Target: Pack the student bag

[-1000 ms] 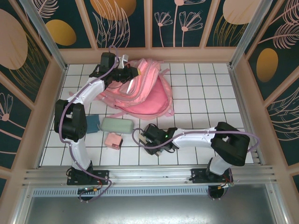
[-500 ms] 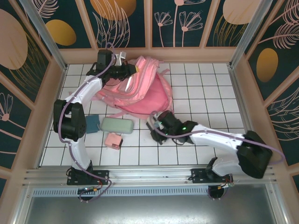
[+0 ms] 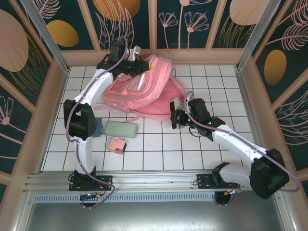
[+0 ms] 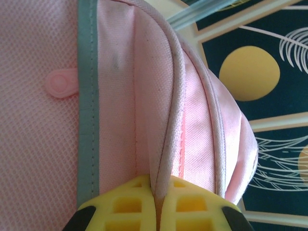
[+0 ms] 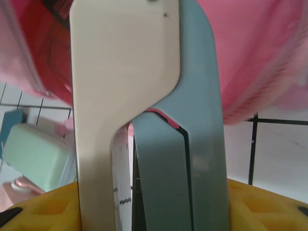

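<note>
Right pincer (image 3: 176, 118) with stapler (image 5: 125, 72) nearer student bag (image 3: 144, 89)

Top external: high, behind arm bases, looks down and forward over white tiled table (image 3: 216, 91); large pink fabric backpack (image 3: 144, 91) at far centre.

Left wrist: pressed against backpack, faces along left gripper (image 4: 156, 207) up piped seam; dark painted wall panel (image 4: 279, 43) beyond backpack.

Right wrist: close to backpack, faces along right gripper (image 5: 154, 211) past cream and blue-grey plastic stapler (image 5: 144, 96).

Shared with top view: backpack, wall panel, pale green oblong case (image 5: 33, 161) beside backpack.
</note>
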Robot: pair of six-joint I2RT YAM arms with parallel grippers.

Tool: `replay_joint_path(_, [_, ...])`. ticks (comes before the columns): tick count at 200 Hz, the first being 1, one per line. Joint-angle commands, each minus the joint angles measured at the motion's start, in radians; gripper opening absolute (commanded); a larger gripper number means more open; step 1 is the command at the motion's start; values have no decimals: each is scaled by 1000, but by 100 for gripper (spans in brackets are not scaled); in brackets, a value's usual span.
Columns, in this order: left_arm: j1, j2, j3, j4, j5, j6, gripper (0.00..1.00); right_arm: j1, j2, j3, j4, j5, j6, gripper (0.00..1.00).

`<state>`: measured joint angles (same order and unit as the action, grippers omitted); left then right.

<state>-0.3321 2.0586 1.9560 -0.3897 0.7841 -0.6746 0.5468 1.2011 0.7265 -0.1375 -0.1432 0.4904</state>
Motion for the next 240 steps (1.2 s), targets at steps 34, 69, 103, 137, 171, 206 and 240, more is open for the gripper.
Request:
replay_joint_path(34, [-40, -54, 83, 150, 249, -11, 0, -97, 166, 181, 194, -73, 136, 16])
replay_joint_path(69, [-42, -59, 58, 206, 303, -22, 0, -125, 260, 230, 269, -127, 219, 17])
replay_joint_path(103, [-44, -47, 64, 243, 311, -64, 0, -119, 376, 278, 370, -124, 421, 23])
replay_joint_path(137, [-45, -43, 61, 252, 312, -71, 0, -88, 499, 356, 456, -41, 588, 26])
replay_joint_path(171, [-47, -51, 34, 250, 310, -62, 0, -74, 642, 487, 476, -31, 686, 25])
replay_joint_path(206, [-46, -45, 39, 249, 306, -67, 0, -51, 752, 631, 375, 66, 717, 24])
replay_joint_path(240, [-45, -30, 51, 249, 303, -75, 0, -67, 846, 726, 393, 76, 710, 60])
